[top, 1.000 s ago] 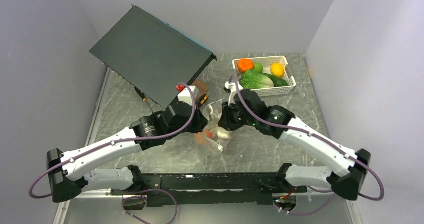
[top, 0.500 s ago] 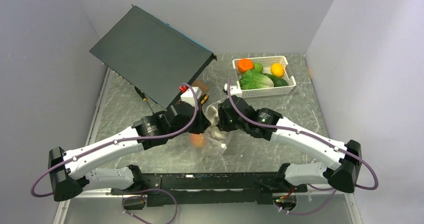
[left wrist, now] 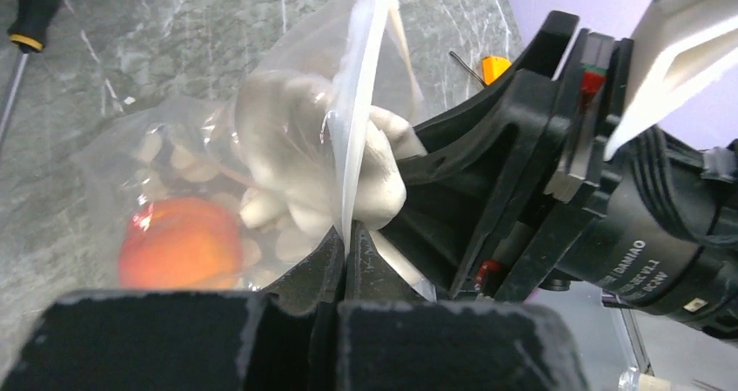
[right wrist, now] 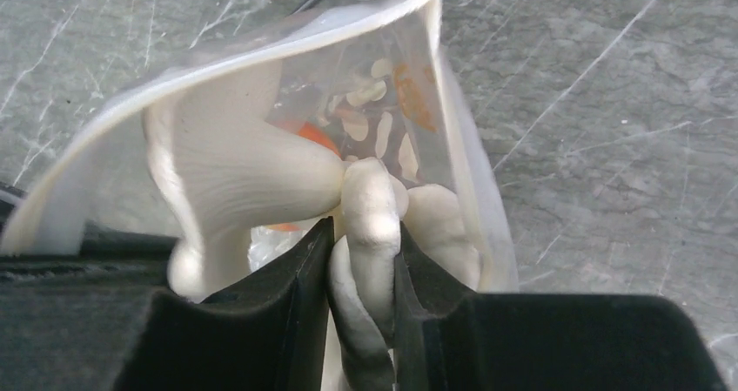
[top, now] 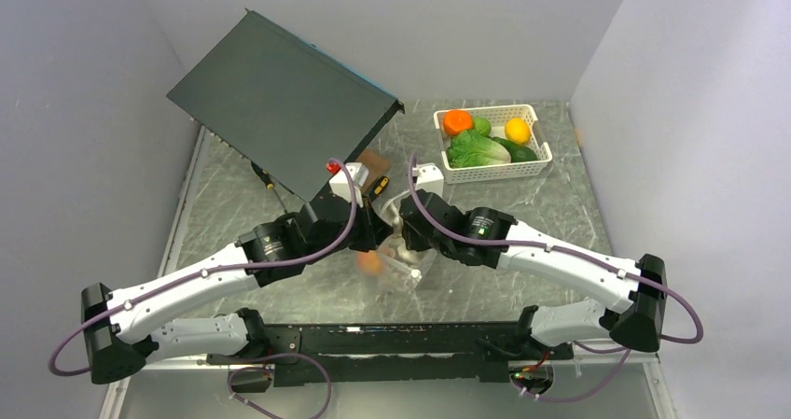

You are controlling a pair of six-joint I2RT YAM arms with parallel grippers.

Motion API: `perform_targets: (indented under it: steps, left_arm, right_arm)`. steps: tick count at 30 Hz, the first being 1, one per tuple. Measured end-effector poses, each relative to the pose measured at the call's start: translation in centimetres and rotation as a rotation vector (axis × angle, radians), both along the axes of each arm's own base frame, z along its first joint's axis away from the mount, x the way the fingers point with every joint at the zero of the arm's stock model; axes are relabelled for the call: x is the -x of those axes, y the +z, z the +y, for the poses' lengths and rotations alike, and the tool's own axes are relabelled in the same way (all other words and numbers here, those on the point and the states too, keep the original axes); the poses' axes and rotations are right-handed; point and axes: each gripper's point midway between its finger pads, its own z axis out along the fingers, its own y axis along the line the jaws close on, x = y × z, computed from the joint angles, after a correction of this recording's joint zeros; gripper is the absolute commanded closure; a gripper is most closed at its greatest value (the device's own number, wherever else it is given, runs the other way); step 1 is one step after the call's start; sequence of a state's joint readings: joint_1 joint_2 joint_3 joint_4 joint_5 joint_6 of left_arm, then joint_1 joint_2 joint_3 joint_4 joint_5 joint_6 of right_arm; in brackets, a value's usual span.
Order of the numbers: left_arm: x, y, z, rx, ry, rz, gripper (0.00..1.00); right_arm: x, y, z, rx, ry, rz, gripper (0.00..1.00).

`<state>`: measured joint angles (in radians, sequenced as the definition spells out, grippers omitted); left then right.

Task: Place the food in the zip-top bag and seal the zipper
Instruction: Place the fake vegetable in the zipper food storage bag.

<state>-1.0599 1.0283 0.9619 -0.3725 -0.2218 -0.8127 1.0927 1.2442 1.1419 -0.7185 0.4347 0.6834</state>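
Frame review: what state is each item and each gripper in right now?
zip-top bag: held up by its mouth edge.
zipper: unsealed, mouth open.
peach: inside the bag.
pale beige food: partway through the bag's mouth.
left gripper: shut on the zipper edge.
right gripper: shut on the pale beige food.
white basket: loaded with toy produce.

zip-top bag [left wrist: 291, 86]: clear, dotted, mouth open, mid-surface
peach [left wrist: 178, 245]: inside the bag
beige piece [right wrist: 248, 169]: in the bag's mouth
other food [top: 478, 148]: far-right corner
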Motion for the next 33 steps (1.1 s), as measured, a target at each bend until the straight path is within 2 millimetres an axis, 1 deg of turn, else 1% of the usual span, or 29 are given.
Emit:
perform_targets:
  steps: [2,4,5,8,10,12,15,17,20,23,26,31,33]
  left_arm:
    - [0.1,-0.1,-0.5,0.008,-0.013,0.009,1.0]
    - [0.1,-0.2,-0.9,0.017,-0.019,0.021,1.0]
    - [0.0,-0.3,-0.9,0.017,-0.015,0.023,1.0]
    - [-0.1,-0.4,-0.8,0.025,-0.004,0.026,1.0]
    - [0.0,-0.7,-0.7,0.029,0.0,0.036,1.0]
    - [0.1,-1.1,-0.5,0.025,0.002,0.045,1.0]
    - [0.3,-1.4,-0.4,0.02,0.004,0.052,1.0]
    - [0.3,-1.3,-0.3,0.024,0.004,0.051,1.0]
    - [0.3,-1.2,-0.3,0.03,0.006,0.054,1.0]
    - [0.4,-1.2,-0.4,0.033,0.005,0.059,1.0]
    - [0.4,-1.2,-0.4,0.034,0.001,0.062,1.0]
    - [0.5,-1.2,-0.4,0.034,0.001,0.063,1.0]
    - [0.5,-1.2,-0.4,0.034,0.001,0.063,1.0]
  right_arm:
    - [0.0,0.0,0.3,0.0,0.005,-0.001,0.49]
    - [0.0,0.1,0.4,-0.008,0.008,-0.002,0.38]
    - [-0.1,0.2,0.3,-0.006,0.01,-0.004,0.34]
    - [-0.8,0.5,-0.2,-0.015,0.023,0.005,0.29]
    - [-1.2,1.1,-0.2,-0.032,0.042,0.015,0.29]
    - [-1.6,2.5,0.1,-0.053,0.065,0.006,0.28]
    - [-1.1,4.6,0.4,-0.098,0.11,-0.012,0.27]
    - [-0.3,5.4,-0.1,-0.118,0.131,-0.012,0.27]
    - [1.1,7.0,-1.5,-0.152,0.148,-0.02,0.33]
    - [1.7,7.9,-2.6,-0.179,0.141,-0.039,0.36]
    - [1.8,7.2,-3.5,-0.154,0.12,-0.04,0.41]
    - [1.5,4.7,-4.2,-0.073,0.087,-0.013,0.42]
    - [1.9,3.2,-4.2,-0.042,0.101,0.007,0.51]
